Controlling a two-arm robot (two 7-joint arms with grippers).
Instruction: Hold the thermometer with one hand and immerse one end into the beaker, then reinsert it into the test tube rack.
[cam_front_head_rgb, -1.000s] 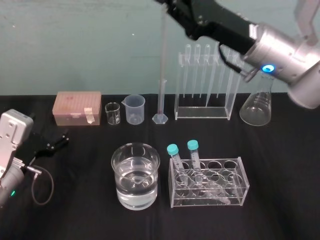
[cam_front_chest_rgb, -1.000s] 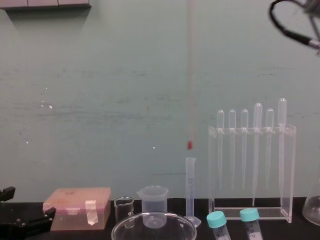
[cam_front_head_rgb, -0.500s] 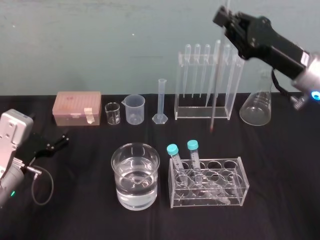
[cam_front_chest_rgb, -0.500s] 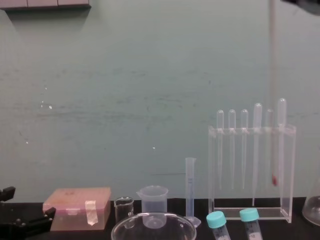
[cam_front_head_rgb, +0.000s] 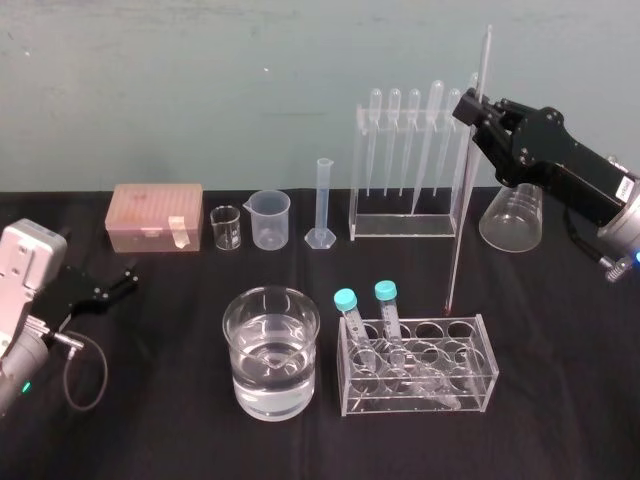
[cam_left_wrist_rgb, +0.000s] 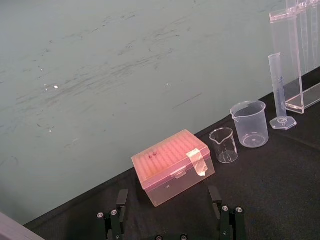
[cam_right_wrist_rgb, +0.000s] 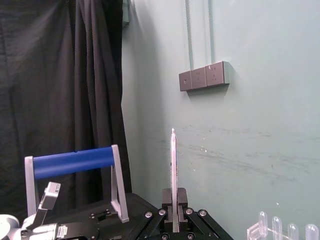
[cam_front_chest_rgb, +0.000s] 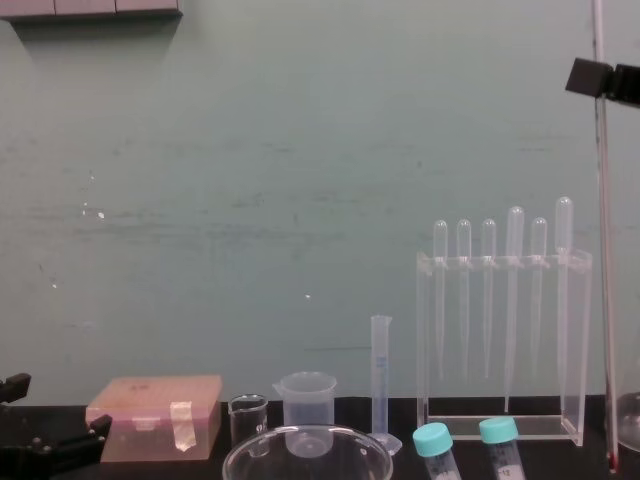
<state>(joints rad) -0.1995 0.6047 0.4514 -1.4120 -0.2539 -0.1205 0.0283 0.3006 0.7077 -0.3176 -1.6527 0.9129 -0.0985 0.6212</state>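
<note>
Glass thermometer (cam_front_head_rgb: 465, 190) pinched high in right tool (cam_front_head_rgb: 477, 108), red tip near low tube rack (cam_front_head_rgb: 478, 352); sideways swing could clip its rim, snapping rod; left tool (cam_front_head_rgb: 112, 283) spread, parked left.

You've got the beaker (cam_front_head_rgb: 240, 385) lower centre in the head view, tube holder (cam_front_head_rgb: 487, 365) just right of it. Back row, left to right: box (cam_front_head_rgb: 155, 215), cylinder (cam_front_head_rgb: 321, 205), pipette rack (cam_front_head_rgb: 404, 232), flask (cam_front_head_rgb: 512, 220). The thermometer (cam_front_head_rgb: 464, 190) crosses the rack's right edge, lower end just above the holder.
</note>
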